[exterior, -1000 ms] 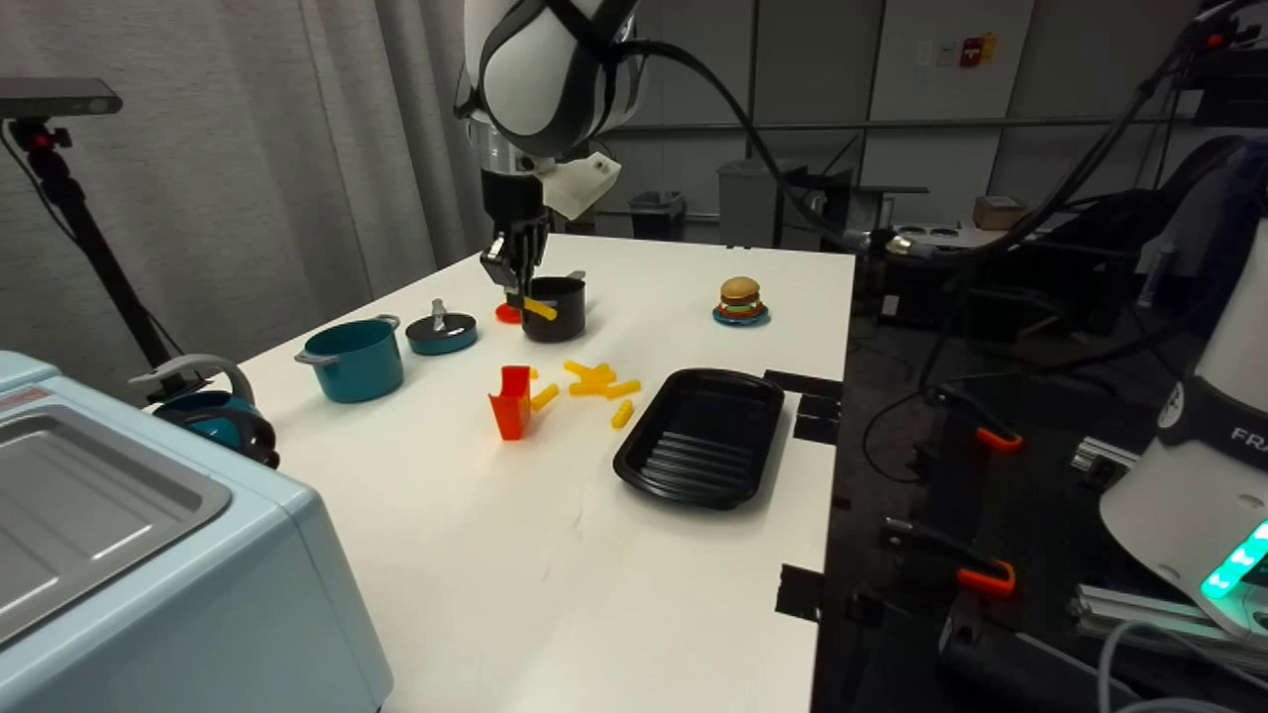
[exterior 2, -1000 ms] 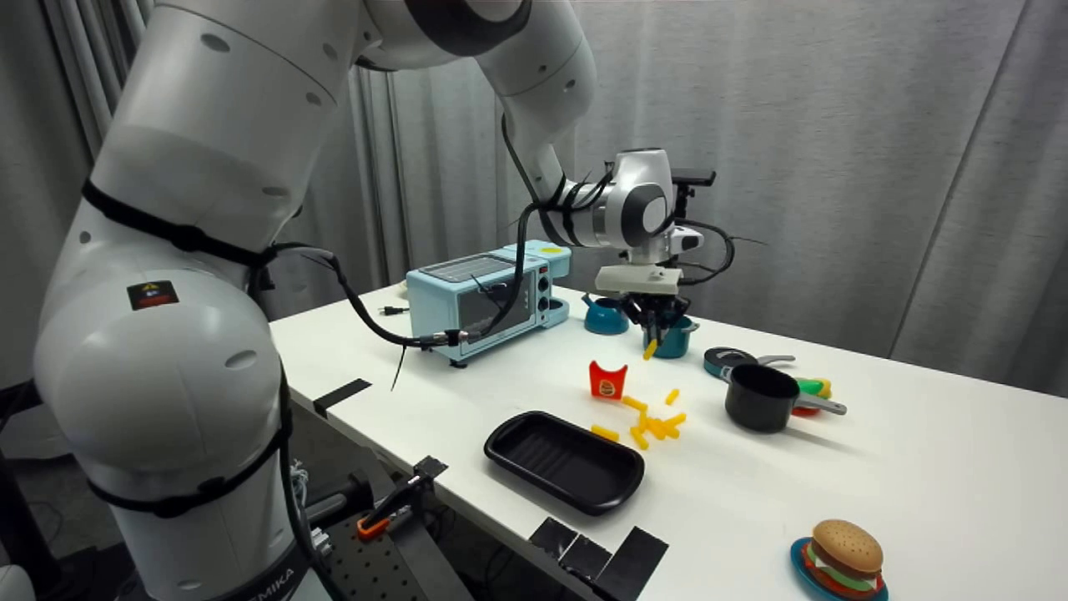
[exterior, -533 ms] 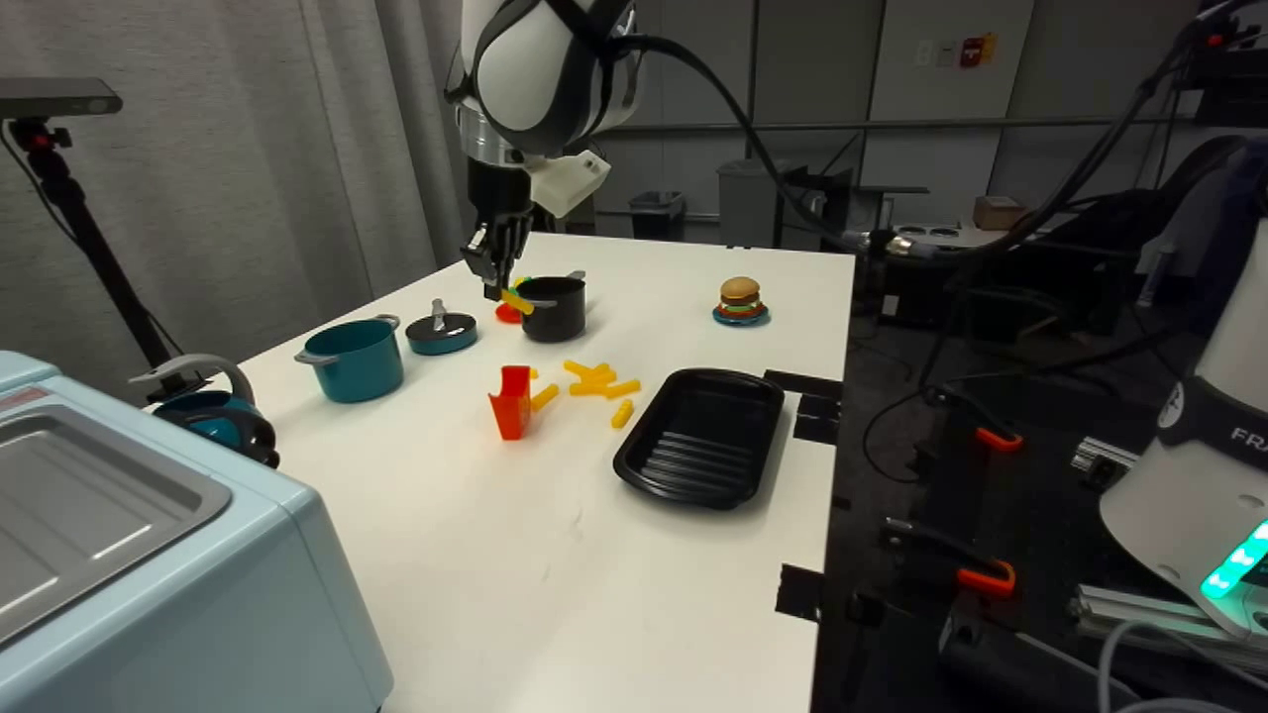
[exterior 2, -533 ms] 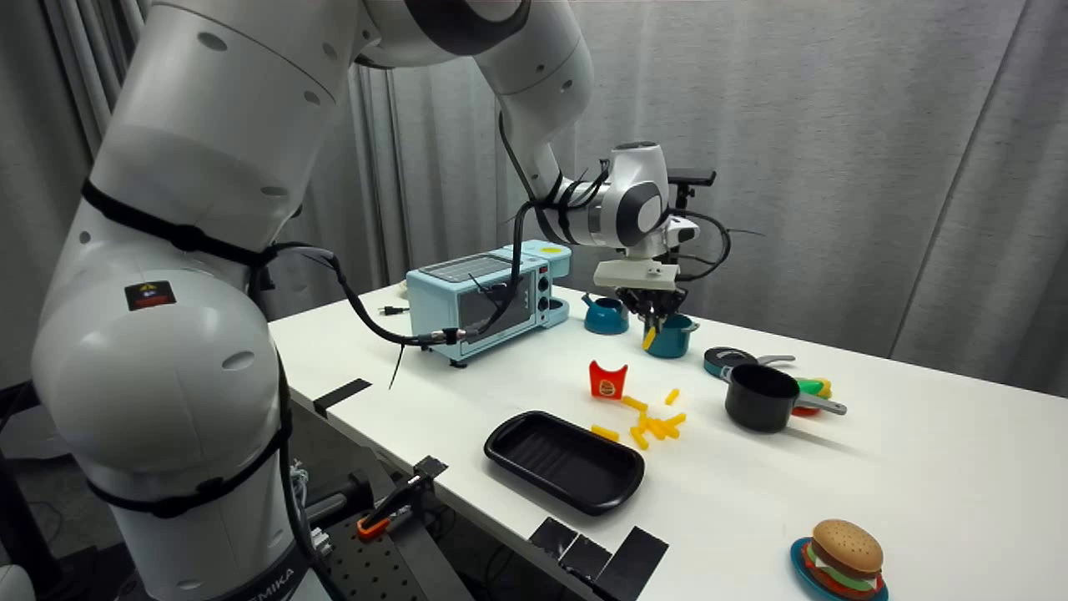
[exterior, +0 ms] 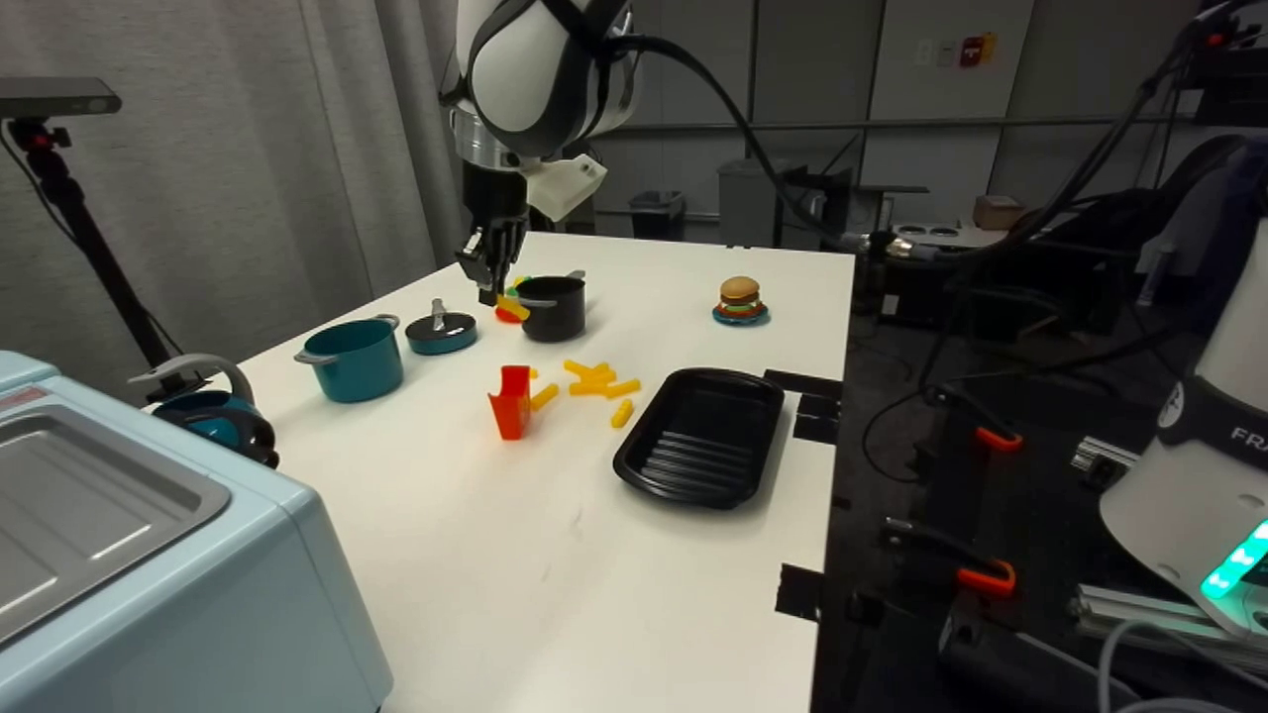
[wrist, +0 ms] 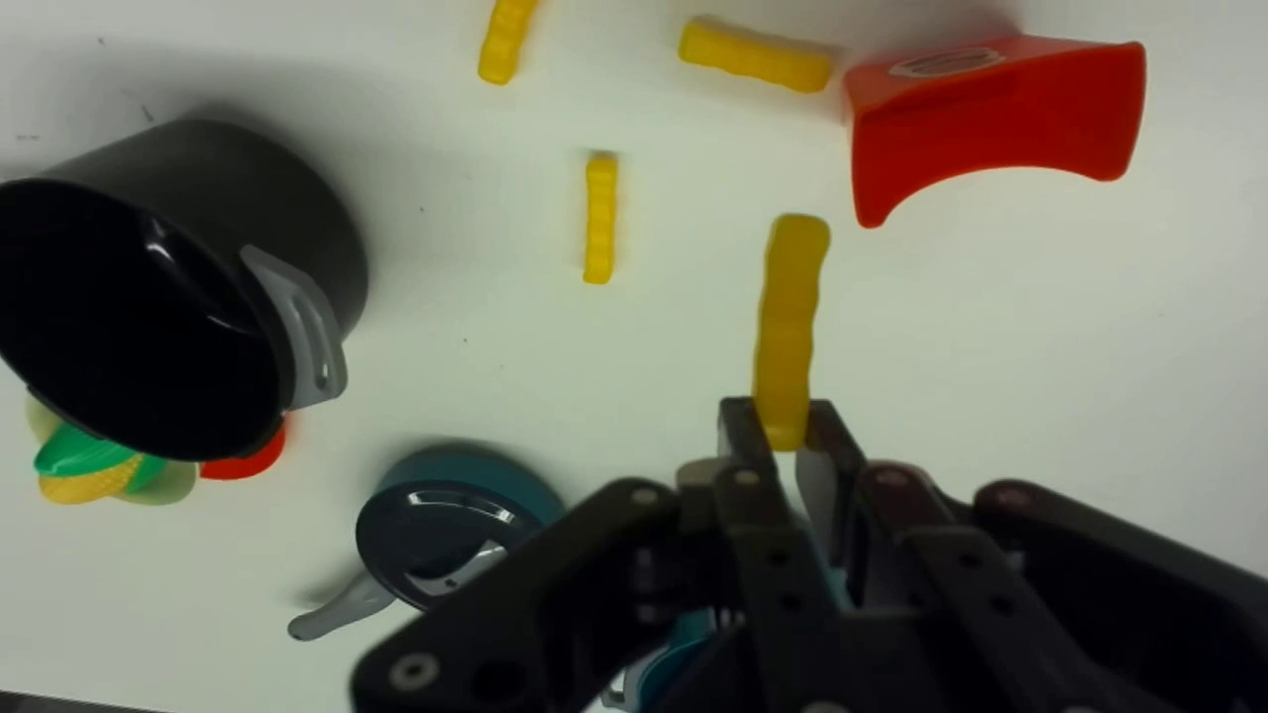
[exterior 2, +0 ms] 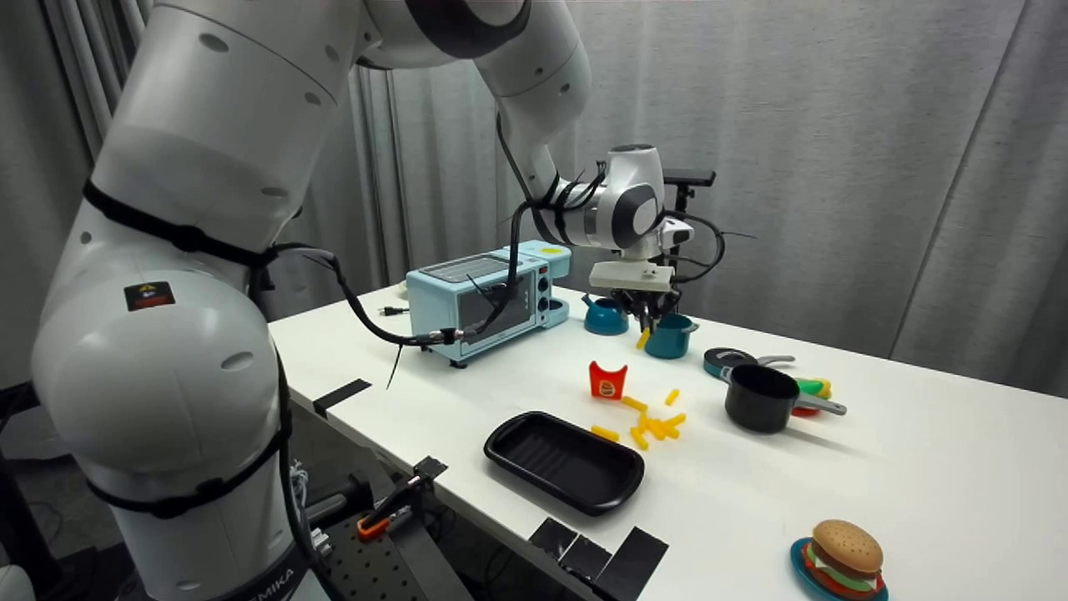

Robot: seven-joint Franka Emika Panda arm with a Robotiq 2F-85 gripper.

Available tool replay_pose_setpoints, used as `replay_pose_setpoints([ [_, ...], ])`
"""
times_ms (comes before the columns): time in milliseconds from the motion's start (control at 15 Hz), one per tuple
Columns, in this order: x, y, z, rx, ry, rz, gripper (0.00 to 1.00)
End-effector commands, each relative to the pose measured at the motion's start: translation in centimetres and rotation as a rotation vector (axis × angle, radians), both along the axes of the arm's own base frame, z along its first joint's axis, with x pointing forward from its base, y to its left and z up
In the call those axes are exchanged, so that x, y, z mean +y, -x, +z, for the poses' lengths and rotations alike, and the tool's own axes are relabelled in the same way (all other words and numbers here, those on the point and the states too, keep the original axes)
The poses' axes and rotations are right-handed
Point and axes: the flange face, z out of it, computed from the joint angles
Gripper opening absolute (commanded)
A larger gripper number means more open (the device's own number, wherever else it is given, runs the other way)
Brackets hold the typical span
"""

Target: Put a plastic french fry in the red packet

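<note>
Stands, by judgement, past the halfway mark: grasped and held up, but not yet delivered. Stretches out over the white table with the Panda arm, hanging the gripper behind the red packet in an exterior view, well short of a place above the mouth. Holds a plastic french fry pinched between the narrowed fingertips, near one end, with most of the length jutting free. Probably remaining: bring across to the packet, line up with the mouth, lower, release. Shows no yellow inside the packet in the wrist view, so likely without any fry so far. Loses the top of the arm past the upper edge in both exterior views, and part of the light-blue toaster oven past the side in an exterior view. Hides most of the teal pot behind the gripper in the wrist view. Cuts off the black saucepan at the edge there, and covers with it part of a red piece, too masked to name. Leaves the packet's floor unreadable. Crowds several loose fries together in an exterior view, too overlapped to count.
</note>
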Motion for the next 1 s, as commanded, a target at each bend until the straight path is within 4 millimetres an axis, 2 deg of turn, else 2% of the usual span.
replay_pose_setpoints([
  [0, 0.0, 0.0, 0.0, 0.001, 0.0, 0.0, 0.14],
  [67, 0.0, 0.0, 0.0, 0.001, 0.0, 0.0, 0.04],
  [533, 3.5, -0.1, -0.3, -0.017, -0.012, 0.061, 0.04],
  [800, 6.6, 0.0, -0.7, -0.026, -0.027, 0.098, 0.04],
  [933, 7.1, 0.3, -1.0, -0.035, -0.028, 0.116, 0.04],
])
